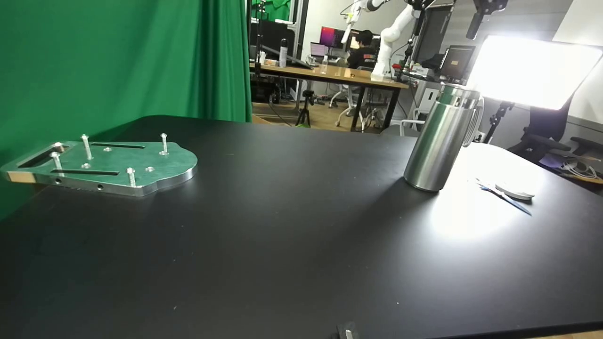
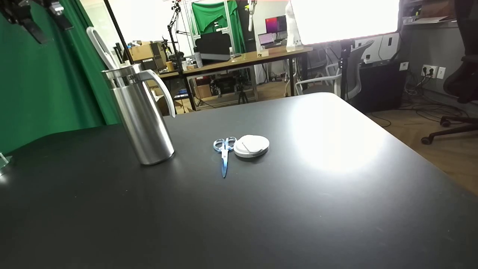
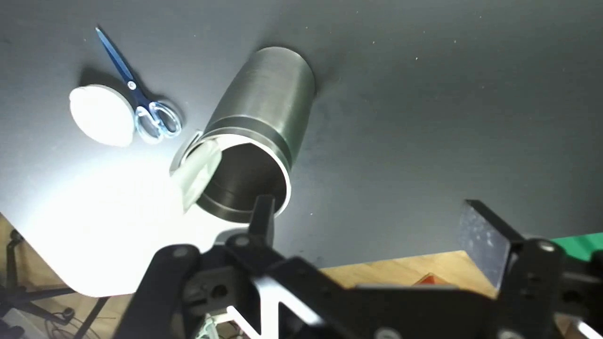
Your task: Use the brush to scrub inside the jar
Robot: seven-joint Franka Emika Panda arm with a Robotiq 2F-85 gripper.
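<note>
Fingers (image 3: pixel 484 242), two: spread wide apart, nothing held between them.
Brush (image 3: pixel 200 169), one: pale handle slanting out of the mouth of the jar (image 3: pixel 264 101); bristles out of sight.
Jar, one: steel, with one handle, standing on the table (image 1: pixel 282 235).
Task, as judged: brush already in jar but ungripped; grasping it and scrubbing appear left to do, though whether any scrubbing is done cannot be told.
Scissors (image 2: pixel 224 153), one pair: blue, lying near the jar.
White oval object (image 2: pixel 251 146), one: beside the scissors' handles; touching or not, cannot tell.
Metal plate (image 1: pixel 110 161), one: at the table's edge, well apart from the jar, bearing four upright posts (image 1: pixel 86 147).
</note>
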